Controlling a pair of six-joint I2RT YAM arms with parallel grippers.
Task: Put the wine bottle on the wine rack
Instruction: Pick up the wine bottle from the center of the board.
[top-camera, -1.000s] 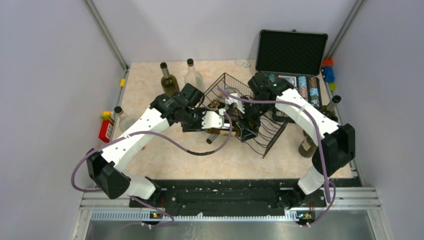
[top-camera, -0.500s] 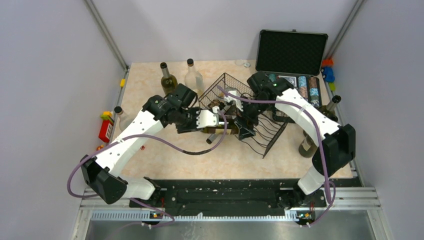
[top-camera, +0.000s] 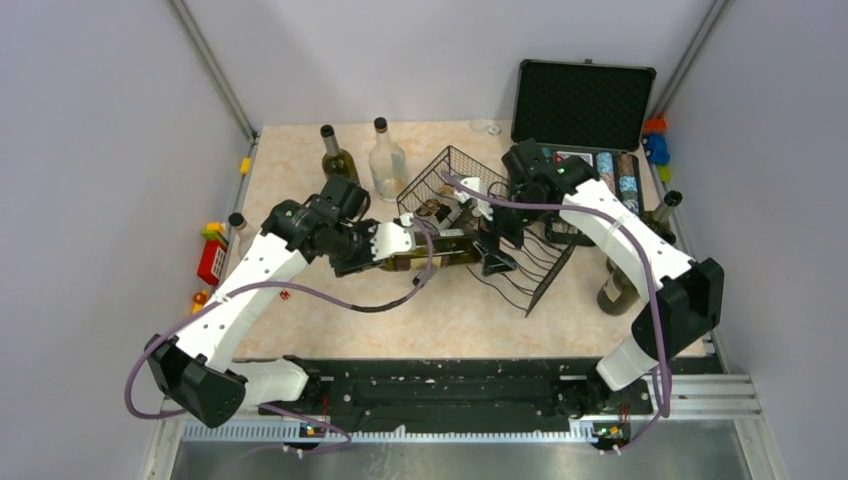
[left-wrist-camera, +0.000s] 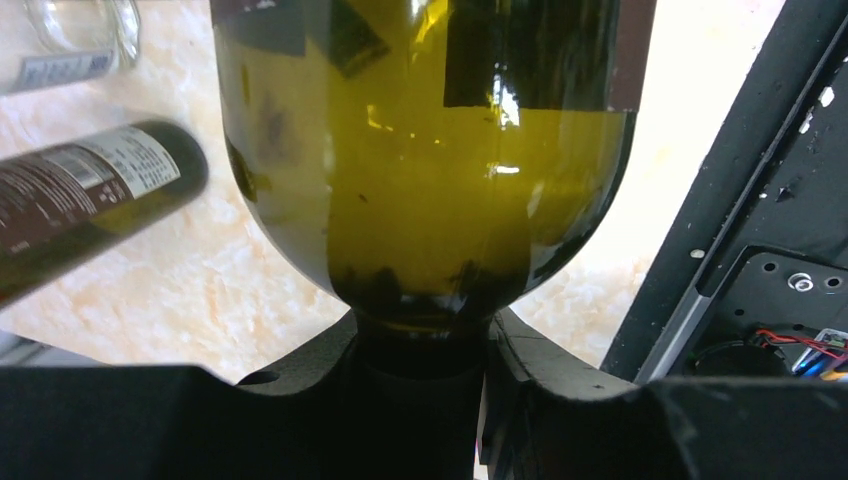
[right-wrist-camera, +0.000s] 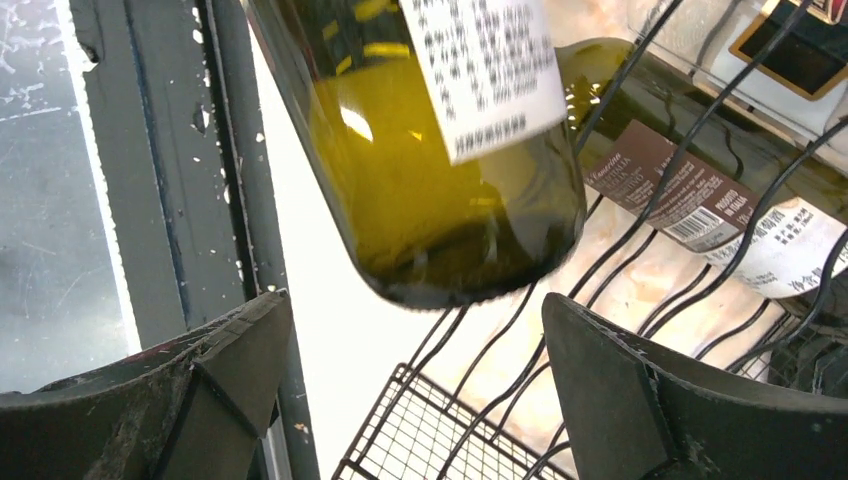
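Observation:
An olive-green wine bottle (top-camera: 445, 254) lies level well above the table, its base toward the black wire wine rack (top-camera: 540, 280). My left gripper (top-camera: 402, 252) is shut on its neck; in the left wrist view the bottle (left-wrist-camera: 420, 150) fills the frame above the closed gripper (left-wrist-camera: 420, 345). My right gripper (top-camera: 492, 256) is open at the bottle's base. In the right wrist view the labelled bottle (right-wrist-camera: 440, 180) hangs between and beyond the spread fingers (right-wrist-camera: 620, 380), over the rack's wires (right-wrist-camera: 470, 430). Another bottle (right-wrist-camera: 680, 190) lies in the rack.
A green bottle (top-camera: 338, 160) and a clear bottle (top-camera: 386, 158) stand at the back. An open black case (top-camera: 585, 105) with poker chips is at the back right. More bottles stand at the right edge (top-camera: 616, 285) and the left edge (top-camera: 240, 235). Toys (top-camera: 212, 258) lie off the left side.
My left arm has drawn back to the left, taking the bottle with it, so more of the bottle shows outside the rack. My right arm has shifted only slightly.

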